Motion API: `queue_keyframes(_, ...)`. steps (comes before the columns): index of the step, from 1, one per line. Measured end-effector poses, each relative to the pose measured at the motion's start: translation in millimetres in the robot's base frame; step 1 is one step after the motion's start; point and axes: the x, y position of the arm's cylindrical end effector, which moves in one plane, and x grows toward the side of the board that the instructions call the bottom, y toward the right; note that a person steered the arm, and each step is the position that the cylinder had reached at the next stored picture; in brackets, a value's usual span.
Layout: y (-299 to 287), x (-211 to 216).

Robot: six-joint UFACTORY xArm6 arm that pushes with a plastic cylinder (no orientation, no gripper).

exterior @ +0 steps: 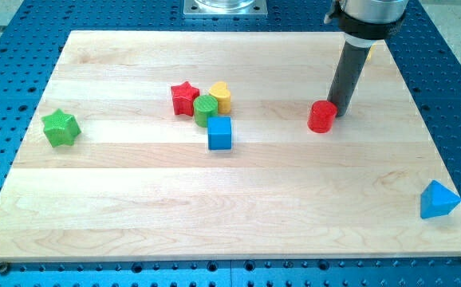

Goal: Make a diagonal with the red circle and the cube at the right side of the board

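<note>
The red circle (321,116) stands on the wooden board (135,207), right of centre in the upper half. The blue cube (220,133) sits near the board's middle, below a small cluster of blocks. My tip (339,112) rests just to the right of the red circle, touching or almost touching its upper right side. The dark rod rises from there to the view's top right.
A red star (184,97), a green cylinder (206,110) and a yellow heart (221,97) crowd just above the blue cube. A green star (61,128) lies near the left edge. A blue triangle (438,200) sits at the lower right edge.
</note>
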Motion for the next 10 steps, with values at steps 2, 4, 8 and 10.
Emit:
queue_keyframes(2, -2, 0)
queue_keyframes(4, -1, 33)
queue_keyframes(8, -34, 69)
queue_keyframes(10, -59, 55)
